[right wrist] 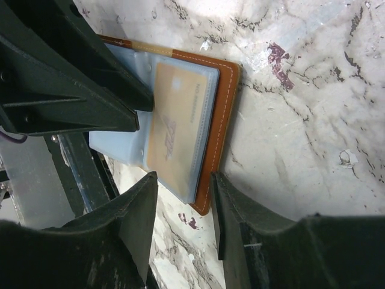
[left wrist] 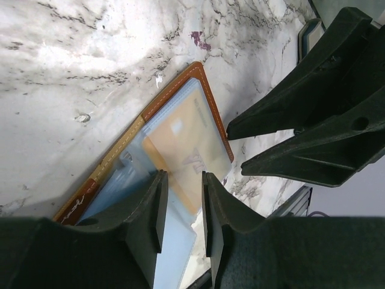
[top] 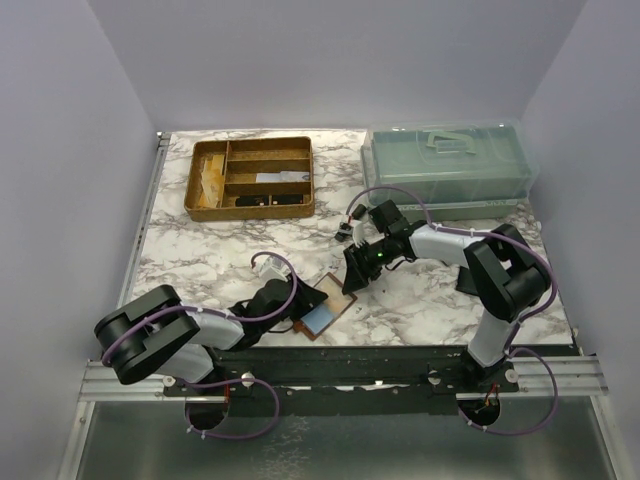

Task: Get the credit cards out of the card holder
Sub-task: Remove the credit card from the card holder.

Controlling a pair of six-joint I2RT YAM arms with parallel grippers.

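1. Top external view, widest items first: marble table (top: pixel 200 262), pale green lidded box (top: pixel 445 165) at the far right, gold-brown divided tray (top: pixel 250 213) at the far left. The tray shows in this view alone.
2. Same view, arm pose: the left arm lies low along the near edge with its forearm pointing right. The right arm has its elbow raised at the right and its forearm reaching left and down. The two wrists meet between the bases.
3. The card holder (top: pixel 340 298) lies flat and open on the table near the front edge, under both grippers. From above it is only a small brown and blue patch. The wrist views add reddish-brown leather, pale stitching and clear sleeves (right wrist: pixel 129 153) stacked on it.
4. Left wrist view: the left gripper (left wrist: pixel 181 211) sits low over one end of the holder. Its jaws stand a narrow gap apart, and pale blue sleeve shows in the gap. No pinch is visible.
5. Right wrist view: the right gripper (right wrist: pixel 185 223) comes in from the opposite end. Its jaws are spread, and the holder's stitched corner shows in the gap between them. Whether they touch it I cannot tell. The left wrist view shows its tips just beside the holder's edge.
6. A tan card (right wrist: pixel 174 120) sits inside the top sleeve. Only the wrist views show it clearly, and its printing is too blurred to read.
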